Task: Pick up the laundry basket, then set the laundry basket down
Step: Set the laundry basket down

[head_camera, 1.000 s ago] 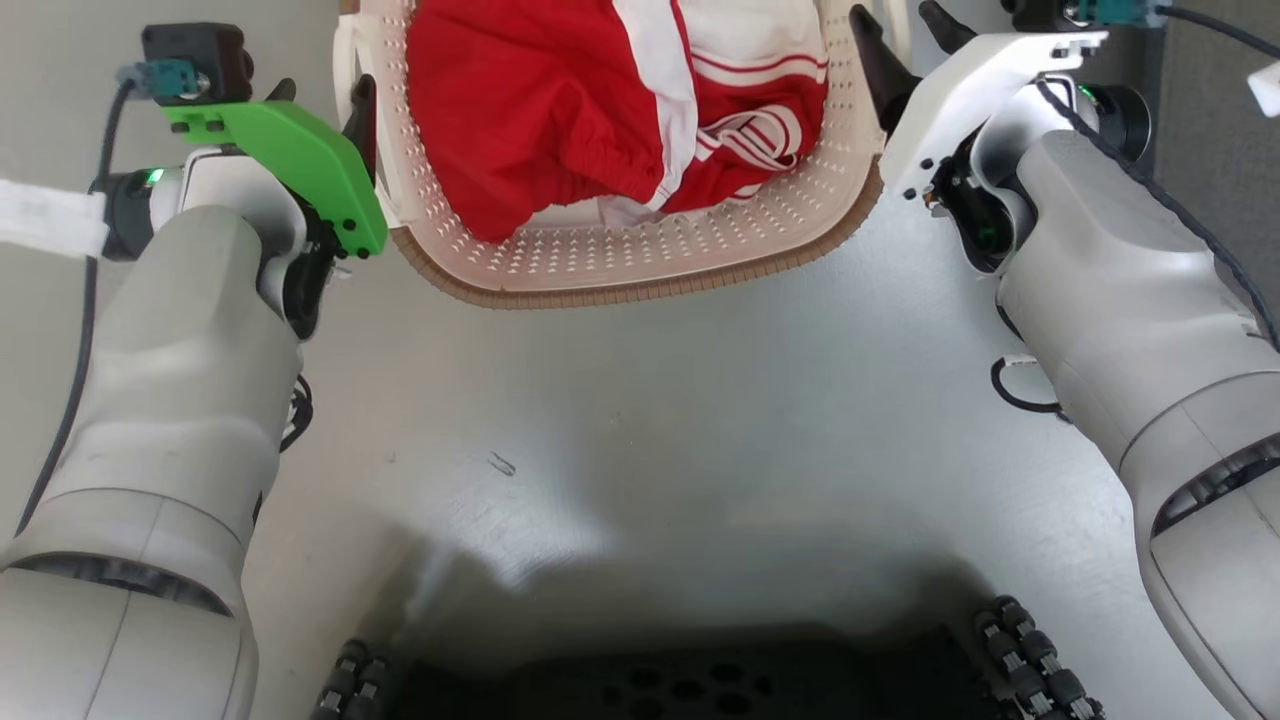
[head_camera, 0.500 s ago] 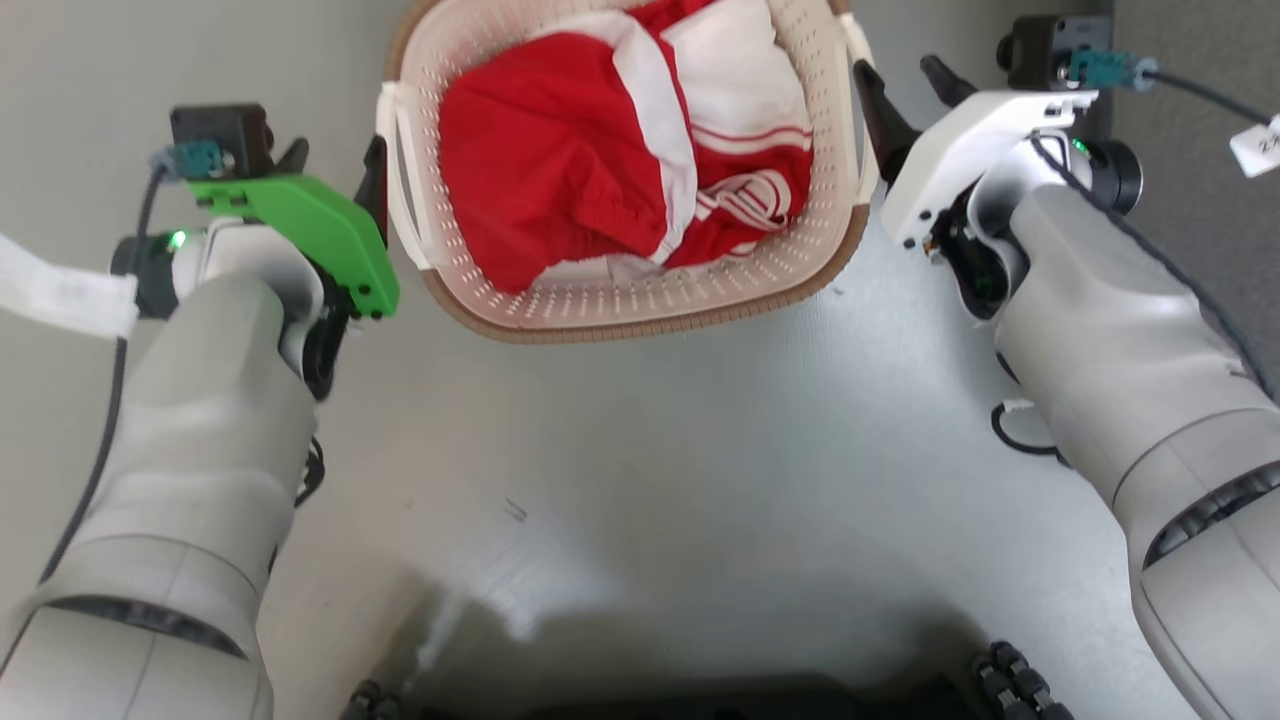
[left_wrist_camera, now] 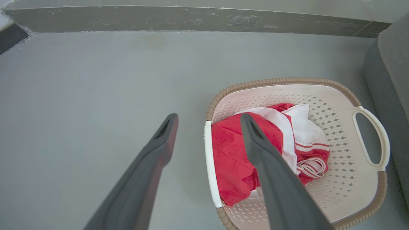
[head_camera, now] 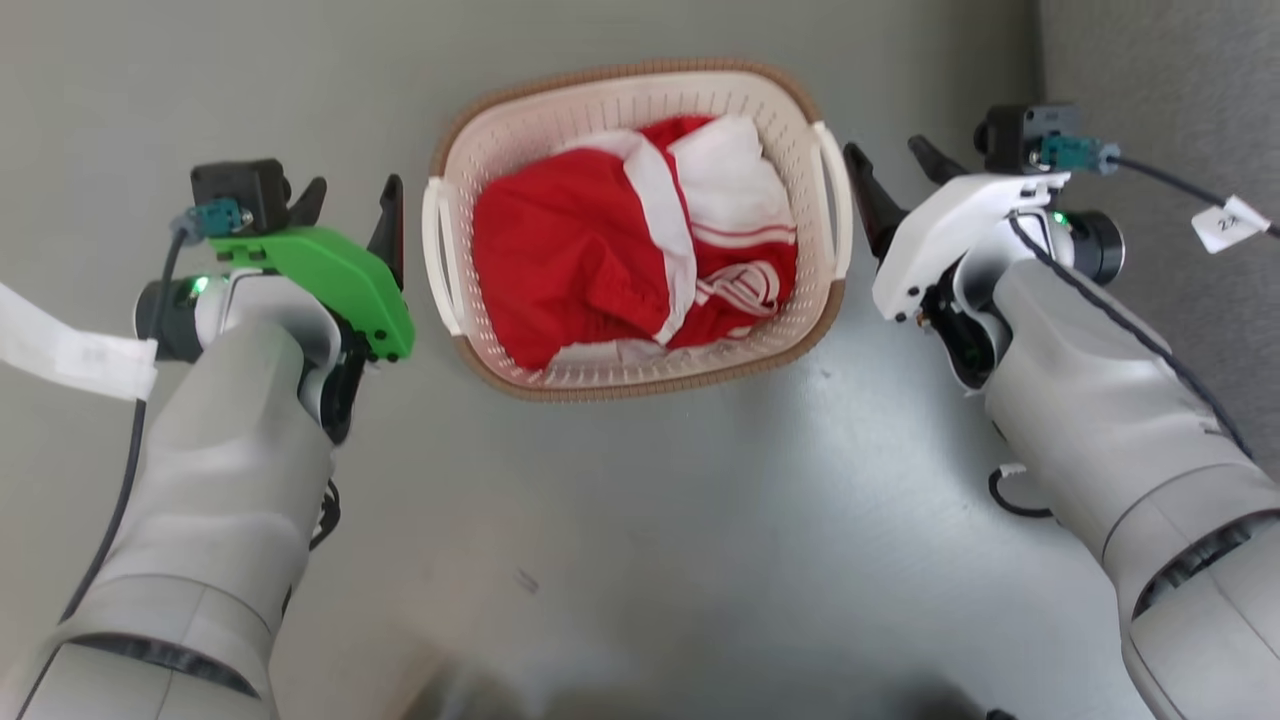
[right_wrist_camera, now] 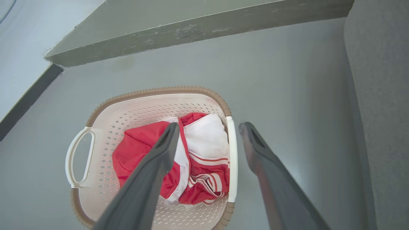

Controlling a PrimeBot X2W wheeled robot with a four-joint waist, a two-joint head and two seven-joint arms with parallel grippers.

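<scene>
Flanking the laundry basket (head_camera: pixel 600 110), set flat on the smooth, matte grey floor (head_camera: pixel 640 500) straight ahead, between the two arms. Holding the left gripper (head_camera: pixel 352 200) open and empty, long dark tapered fingers spread, the inner one hanging just beside the basket's white loop handle (head_camera: pixel 438 250) without touching it. Holding the right gripper (head_camera: pixel 888 160) likewise parted and gripping nothing, near the opposite handle (head_camera: pixel 838 200), a slim gap showing between. Showing off a rounded-rectangular tub of cream plastic, walls pierced with rows of small diamond holes, topped by a ribbed brown woven-look rim (head_camera: pixel 620 392). Cradling a crumpled heap of red and white clothing (head_camera: pixel 560 270), soft and creased, striped trim curling toward the right side. Looking down along the left gripper (left_wrist_camera: pixel 208 117) in the left wrist view, one finger crossing over the basket (left_wrist_camera: pixel 345 179), the other over bare floor. Framing the near handle between the fingers of the right gripper (right_wrist_camera: pixel 209 126) in the right wrist view, above the basket (right_wrist_camera: pixel 127 118). Bordering a grey, fabric-looking upholstered block (right_wrist_camera: pixel 377 95) off to the basket's right.
</scene>
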